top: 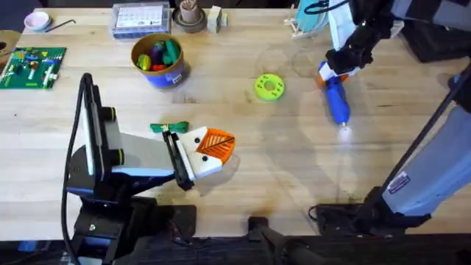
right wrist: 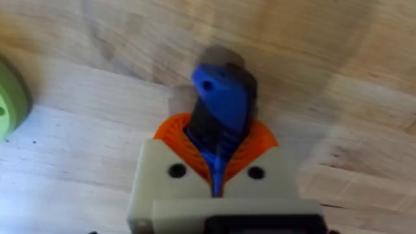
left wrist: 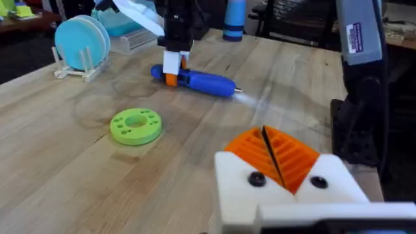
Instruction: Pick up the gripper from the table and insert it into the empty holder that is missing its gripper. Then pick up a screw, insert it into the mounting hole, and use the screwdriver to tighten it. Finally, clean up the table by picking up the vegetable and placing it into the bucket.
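Observation:
The blue screwdriver [top: 337, 99] lies on the table at the right, its metal tip toward the near edge. My right gripper [top: 340, 65] is shut on its rear end; in the right wrist view the orange pads [right wrist: 260, 140] clamp the screwdriver [right wrist: 222, 97]. My left gripper [top: 215, 146] rests low at centre-left, its orange fingers [left wrist: 286, 153] pressed together with nothing between them. The dark-green vegetable [top: 169, 127] lies just behind it. The blue bucket [top: 175, 73] with toy foods stands farther back. The loose gripper, empty holder and screw are out of view.
A lime-green disc [top: 269, 87] lies between bucket and screwdriver. A green circuit board [top: 33, 66] sits far left, and a clear parts box [top: 140, 18] and a round dish [top: 190, 18] at the back. A blue disc in a rack [left wrist: 81, 42] stands behind the screwdriver [left wrist: 195, 81].

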{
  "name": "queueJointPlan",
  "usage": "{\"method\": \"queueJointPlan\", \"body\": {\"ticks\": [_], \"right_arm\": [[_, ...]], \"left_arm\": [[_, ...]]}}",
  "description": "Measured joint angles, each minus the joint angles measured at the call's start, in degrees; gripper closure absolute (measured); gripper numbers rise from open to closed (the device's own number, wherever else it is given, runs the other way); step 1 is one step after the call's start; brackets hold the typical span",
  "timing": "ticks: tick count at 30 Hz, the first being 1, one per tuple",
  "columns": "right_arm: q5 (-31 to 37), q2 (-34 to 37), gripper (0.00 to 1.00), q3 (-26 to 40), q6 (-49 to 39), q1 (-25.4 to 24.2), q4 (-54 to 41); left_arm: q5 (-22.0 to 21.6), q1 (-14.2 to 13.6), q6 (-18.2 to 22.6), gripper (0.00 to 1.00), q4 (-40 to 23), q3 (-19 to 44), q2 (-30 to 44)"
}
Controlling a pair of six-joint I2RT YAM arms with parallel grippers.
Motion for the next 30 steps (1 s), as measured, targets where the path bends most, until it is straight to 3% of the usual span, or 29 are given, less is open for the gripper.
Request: {"method": "queueJointPlan", "body": {"ticks": [11,30], "right_arm": [[-0.11,-2.10,0.977,-0.20,0.28,-0.14,-0.67],[-0.09,-35.71,0.977,-0.22,1.43,-0.14,-1.61]], "left_arm": [[-0.02,0.00,0.00,0.997,0.00,0.00,0.00],[0.00,0.00,0.00,0.997,0.00,0.00,0.02]]}}
